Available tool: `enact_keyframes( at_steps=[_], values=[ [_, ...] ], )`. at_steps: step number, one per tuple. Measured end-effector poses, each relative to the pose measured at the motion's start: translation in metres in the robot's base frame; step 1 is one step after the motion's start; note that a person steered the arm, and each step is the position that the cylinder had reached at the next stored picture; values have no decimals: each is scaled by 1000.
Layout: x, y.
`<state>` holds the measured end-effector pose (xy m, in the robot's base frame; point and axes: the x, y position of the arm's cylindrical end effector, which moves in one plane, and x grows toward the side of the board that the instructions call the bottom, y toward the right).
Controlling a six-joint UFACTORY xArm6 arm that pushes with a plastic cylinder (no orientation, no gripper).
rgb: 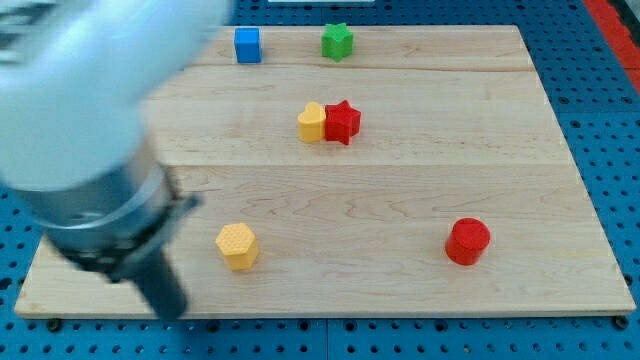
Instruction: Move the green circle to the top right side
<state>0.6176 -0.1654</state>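
No green circle shows in the camera view. The only green block is a green star [337, 41] at the board's top edge, left of the top right corner. My arm is a large blurred shape covering the view's left. My dark rod ends at my tip [172, 308] near the board's bottom left edge. The tip is left of and a little below the yellow hexagon [237, 246] and touches no block. The arm hides the left part of the board.
A blue cube [247, 45] sits at the top, left of the green star. A yellow block [311, 122] and a red star [343, 122] touch near the middle. A red cylinder [467, 241] stands at the lower right. The wooden board [520, 150] lies on a blue pegboard.
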Motion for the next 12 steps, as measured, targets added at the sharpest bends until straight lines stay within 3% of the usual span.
enact_keyframes(
  at_steps=[1, 3, 4, 5, 6, 7, 9, 10, 11, 12],
  values=[
    [-13, -52],
    [-95, -7],
    [-124, -61],
    [-147, -80],
    [-190, -64],
    [-203, -9],
    [-281, 85],
    [-288, 146],
    [-257, 122],
    [-257, 161]
  ],
)
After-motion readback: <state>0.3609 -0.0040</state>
